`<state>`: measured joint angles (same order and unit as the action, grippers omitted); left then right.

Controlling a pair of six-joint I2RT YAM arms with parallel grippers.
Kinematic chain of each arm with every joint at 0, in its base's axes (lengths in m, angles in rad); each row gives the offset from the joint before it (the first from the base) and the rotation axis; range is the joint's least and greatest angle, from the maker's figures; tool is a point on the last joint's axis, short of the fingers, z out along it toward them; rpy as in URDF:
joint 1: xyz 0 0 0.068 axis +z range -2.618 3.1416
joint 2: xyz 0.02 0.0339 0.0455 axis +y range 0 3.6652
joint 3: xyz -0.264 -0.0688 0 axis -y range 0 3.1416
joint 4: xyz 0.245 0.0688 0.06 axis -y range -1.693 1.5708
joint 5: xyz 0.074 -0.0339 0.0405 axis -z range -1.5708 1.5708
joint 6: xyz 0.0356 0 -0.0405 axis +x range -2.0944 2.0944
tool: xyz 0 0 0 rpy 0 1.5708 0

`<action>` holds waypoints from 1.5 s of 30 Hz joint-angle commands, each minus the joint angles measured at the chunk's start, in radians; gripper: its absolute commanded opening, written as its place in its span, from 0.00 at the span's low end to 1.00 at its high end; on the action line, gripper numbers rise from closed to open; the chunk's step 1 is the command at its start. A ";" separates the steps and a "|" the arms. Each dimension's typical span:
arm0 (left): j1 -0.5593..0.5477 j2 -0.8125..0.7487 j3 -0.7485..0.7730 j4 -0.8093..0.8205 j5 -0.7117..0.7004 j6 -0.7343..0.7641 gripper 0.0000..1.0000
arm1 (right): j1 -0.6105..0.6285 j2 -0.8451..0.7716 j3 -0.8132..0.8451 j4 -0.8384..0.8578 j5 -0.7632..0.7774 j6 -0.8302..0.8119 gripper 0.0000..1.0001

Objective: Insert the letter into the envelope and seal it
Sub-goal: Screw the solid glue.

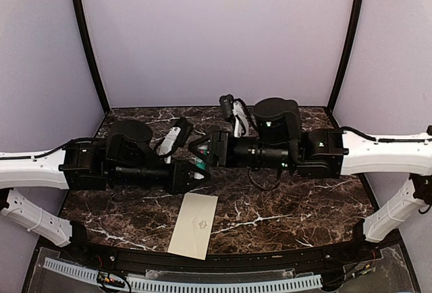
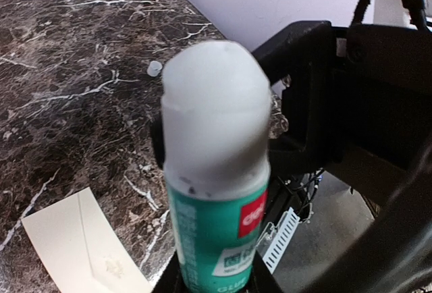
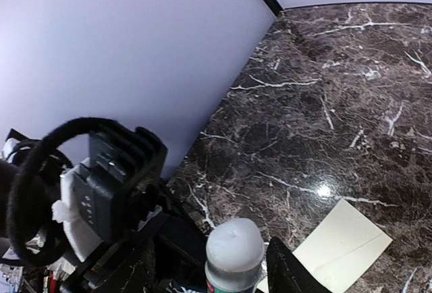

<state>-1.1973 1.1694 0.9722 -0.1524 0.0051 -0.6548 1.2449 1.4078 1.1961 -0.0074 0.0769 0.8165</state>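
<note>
The cream envelope (image 1: pixel 195 224) lies flat near the table's front edge, with a faint emblem on its upper face; it also shows in the left wrist view (image 2: pixel 81 249) and the right wrist view (image 3: pixel 341 242). The letter is out of view. My left gripper (image 1: pixel 192 175) (image 2: pixel 216 283) is shut on the green body of a glue stick (image 2: pixel 216 198), held above the table. My right gripper (image 1: pixel 204 150) (image 3: pixel 216 269) faces it, its fingers (image 3: pixel 289 273) standing open on either side of the stick's white domed top (image 3: pixel 234 246) with a gap to each.
A small white round light reflection shows on the dark marble table (image 1: pixel 283 205) beyond the glue stick. The two arms meet over the table's middle, above and behind the envelope. Lilac walls close in the back and sides.
</note>
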 commanded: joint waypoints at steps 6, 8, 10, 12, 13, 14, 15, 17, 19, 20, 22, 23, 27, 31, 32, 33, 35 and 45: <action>-0.002 -0.006 -0.008 -0.027 -0.103 -0.018 0.00 | 0.035 0.079 0.091 -0.182 0.163 0.034 0.52; -0.003 -0.001 -0.011 -0.023 -0.091 -0.018 0.00 | 0.036 0.089 0.092 -0.169 0.153 0.039 0.50; -0.002 0.004 -0.009 -0.021 -0.078 -0.015 0.00 | 0.036 0.100 0.093 -0.155 0.146 0.042 0.47; -0.002 0.006 -0.010 -0.020 -0.068 -0.012 0.00 | 0.036 0.104 0.090 -0.139 0.134 0.046 0.44; -0.002 0.007 -0.009 -0.021 -0.061 -0.011 0.00 | 0.036 0.104 0.089 -0.133 0.130 0.046 0.41; -0.002 0.008 -0.010 -0.023 -0.055 -0.007 0.00 | 0.035 0.103 0.087 -0.123 0.126 0.047 0.35; -0.002 0.008 -0.009 -0.026 -0.053 -0.005 0.00 | 0.033 0.100 0.083 -0.116 0.120 0.047 0.27; -0.002 0.004 -0.012 -0.027 -0.045 -0.001 0.00 | 0.027 0.088 0.062 -0.086 0.101 0.046 0.07; -0.002 -0.005 -0.020 -0.016 -0.026 -0.001 0.00 | 0.016 0.066 0.030 -0.048 0.071 0.047 0.00; -0.002 -0.009 -0.024 -0.010 -0.013 -0.001 0.00 | 0.010 0.049 0.008 -0.018 0.049 0.045 0.00; -0.002 -0.031 -0.037 0.032 0.041 0.000 0.00 | -0.002 0.011 -0.045 0.066 -0.006 0.026 0.00; -0.002 -0.038 -0.051 0.049 0.079 -0.001 0.00 | -0.008 -0.008 -0.070 0.108 -0.040 0.017 0.00; -0.001 -0.075 -0.092 0.173 0.223 -0.005 0.00 | -0.037 -0.079 -0.147 0.225 -0.178 -0.014 0.00; -0.001 -0.086 -0.100 0.272 0.358 -0.018 0.00 | -0.059 -0.135 -0.201 0.337 -0.318 -0.027 0.00; -0.001 -0.086 -0.101 0.287 0.402 -0.020 0.00 | -0.062 -0.144 -0.214 0.378 -0.357 -0.030 0.00; -0.001 -0.086 -0.100 0.317 0.422 -0.025 0.00 | -0.065 -0.152 -0.224 0.410 -0.390 -0.030 0.00; -0.001 -0.084 -0.096 0.356 0.484 -0.033 0.00 | -0.069 -0.165 -0.246 0.469 -0.458 -0.030 0.00; -0.001 -0.096 -0.080 0.376 0.492 -0.008 0.00 | -0.069 -0.199 -0.268 0.493 -0.507 -0.029 0.01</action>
<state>-1.1942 1.0927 0.8856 0.2115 0.5106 -0.6968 1.1778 1.2335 0.9421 0.4564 -0.4316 0.7944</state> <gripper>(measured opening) 0.233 0.002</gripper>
